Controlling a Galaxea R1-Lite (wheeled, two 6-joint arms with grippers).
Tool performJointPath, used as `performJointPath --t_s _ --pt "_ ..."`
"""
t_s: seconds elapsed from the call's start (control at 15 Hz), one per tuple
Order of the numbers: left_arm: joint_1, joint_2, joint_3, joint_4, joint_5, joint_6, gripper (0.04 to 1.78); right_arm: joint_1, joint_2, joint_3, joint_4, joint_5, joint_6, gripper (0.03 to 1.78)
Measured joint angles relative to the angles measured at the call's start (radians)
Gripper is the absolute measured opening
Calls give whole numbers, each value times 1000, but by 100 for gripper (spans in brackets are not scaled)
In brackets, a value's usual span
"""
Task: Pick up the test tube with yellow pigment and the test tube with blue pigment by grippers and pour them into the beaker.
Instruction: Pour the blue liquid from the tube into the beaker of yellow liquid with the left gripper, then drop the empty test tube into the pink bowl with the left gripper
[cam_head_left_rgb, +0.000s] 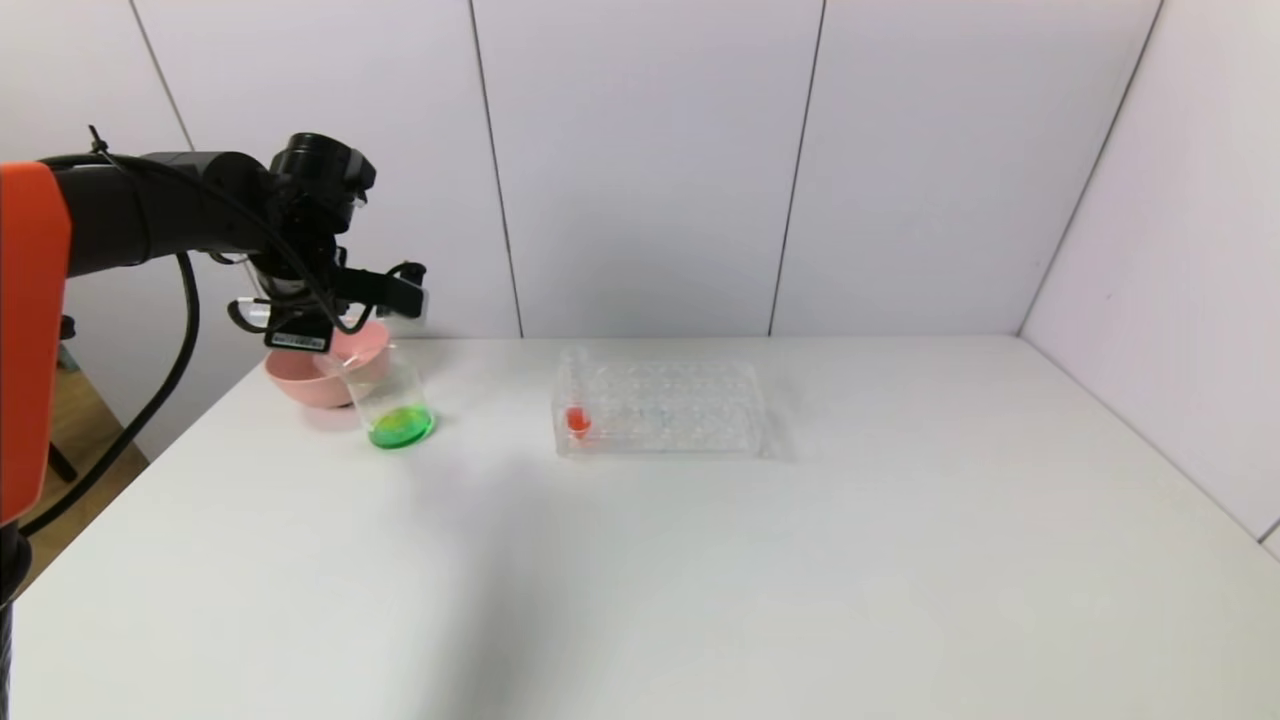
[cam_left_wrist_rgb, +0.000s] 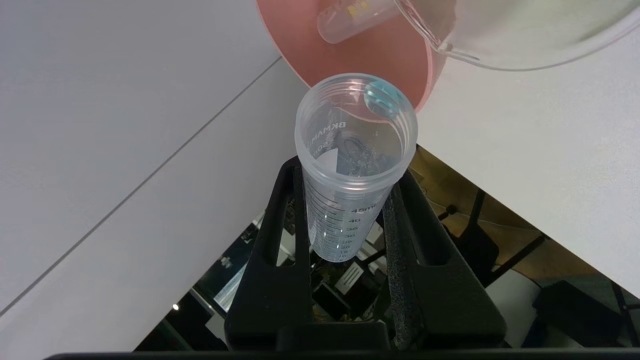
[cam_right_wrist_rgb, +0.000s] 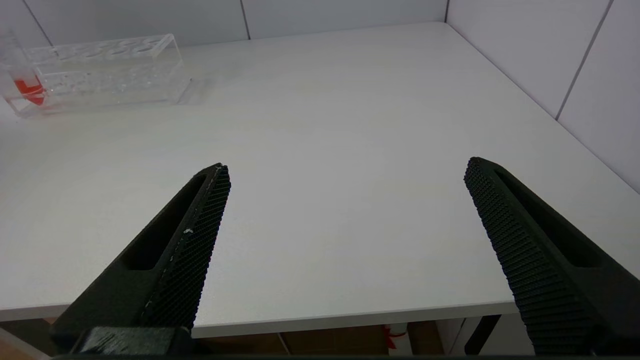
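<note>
My left gripper (cam_head_left_rgb: 400, 288) hangs above the pink bowl (cam_head_left_rgb: 310, 385) and the beaker (cam_head_left_rgb: 395, 405) at the table's far left. It is shut on the test tube with blue pigment (cam_left_wrist_rgb: 355, 150), a clear graduated tube. The tube's open mouth faces the bowl (cam_left_wrist_rgb: 380, 55), and a blue drop clings to its rim. The beaker (cam_left_wrist_rgb: 525, 35) stands beside the bowl and holds green liquid. The test tube with yellow pigment (cam_left_wrist_rgb: 350, 15) lies inside the bowl, showing yellow traces. My right gripper (cam_right_wrist_rgb: 347, 167) is open and empty over the table's near edge.
A clear many-holed rack (cam_head_left_rgb: 660, 405) stands mid-table, with a red-tipped tube (cam_head_left_rgb: 577, 420) at its left end. The right wrist view also shows the rack (cam_right_wrist_rgb: 100, 70). Wall panels close off the back and right side. The table's left edge runs just past the bowl.
</note>
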Motion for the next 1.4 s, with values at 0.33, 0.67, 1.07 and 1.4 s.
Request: performJointPath --t_s 0.33,0.67,1.07,1.4 --pt "-10 -25 2 11 -28 -93 44 0 0 0 0 0 0 171" --pt "48 -90 3 18 -225 -446 44 0 0 0 0 0 0 171" --pt "163 -130 23 -261 -460 -901 44 0 0 0 0 0 0 171" --pt "177 -124 106 -466 -459 -1154 44 0 0 0 0 0 0 171"
